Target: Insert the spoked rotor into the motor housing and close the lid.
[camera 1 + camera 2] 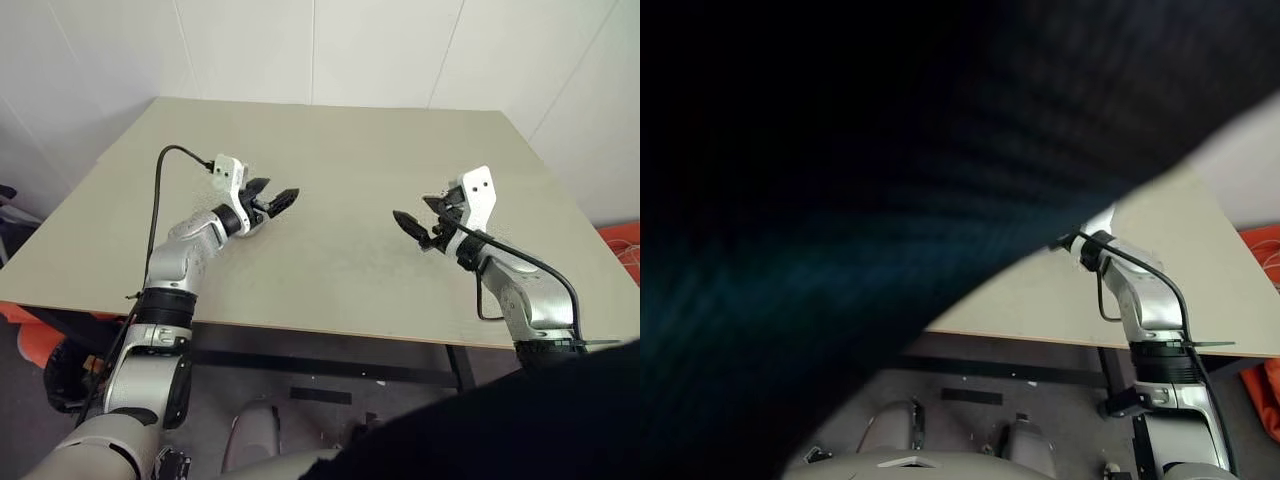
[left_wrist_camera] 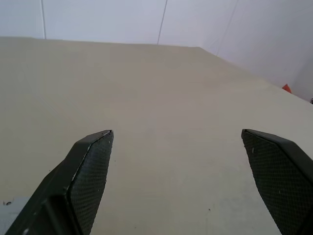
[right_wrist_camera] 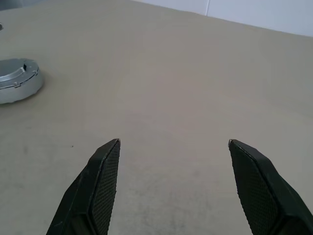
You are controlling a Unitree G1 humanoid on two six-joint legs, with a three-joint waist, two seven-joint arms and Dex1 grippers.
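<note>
The spoked rotor is out of view. Over the beige table (image 1: pixel 340 130) my left gripper (image 1: pixel 272 194) hangs open and empty, pointing toward the middle. The left wrist view shows its two black fingers (image 2: pixel 93 161) wide apart above bare tabletop. My right gripper (image 1: pixel 420 222) faces it from the right, also open and empty. Its pads (image 3: pixel 105 176) stand apart over bare table in the right wrist view.
A silver round part (image 3: pixel 17 81) sits at the edge of the right wrist view; I cannot tell what it is. A dark blurred shape (image 1: pixel 840 200) close to the lens covers most of the right eye view. White walls stand behind the table. Orange items (image 1: pixel 622 245) lie beyond its right edge.
</note>
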